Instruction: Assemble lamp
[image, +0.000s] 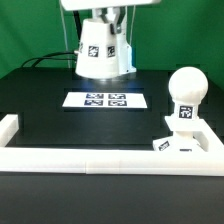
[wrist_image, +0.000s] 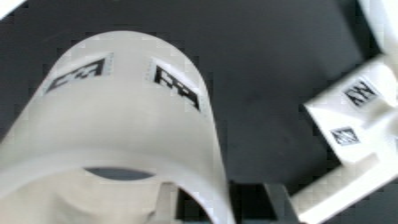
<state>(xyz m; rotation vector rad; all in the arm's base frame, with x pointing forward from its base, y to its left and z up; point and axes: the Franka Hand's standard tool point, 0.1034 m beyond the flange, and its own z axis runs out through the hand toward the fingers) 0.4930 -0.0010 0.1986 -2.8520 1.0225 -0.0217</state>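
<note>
So the pincer (image: 104, 22) is pinching the shade (image: 100, 50) by its wall, one finger (wrist_image: 260, 197) outside the rim, and it's hanging right under the pincer above the black table (image: 60, 125). The marker board (image: 105, 100) sits just below that. The bulb (image: 186, 95) stands upright on the base (image: 190, 142), well off toward the exterior view's right, against the white rail (image: 110, 157).

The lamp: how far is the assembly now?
Done: the bulb stands upright on the base, against the rail. In hand: the gripper is at the shade, far side of the marker board; jaws unclear. Left: placing the shade over the bulb.
</note>
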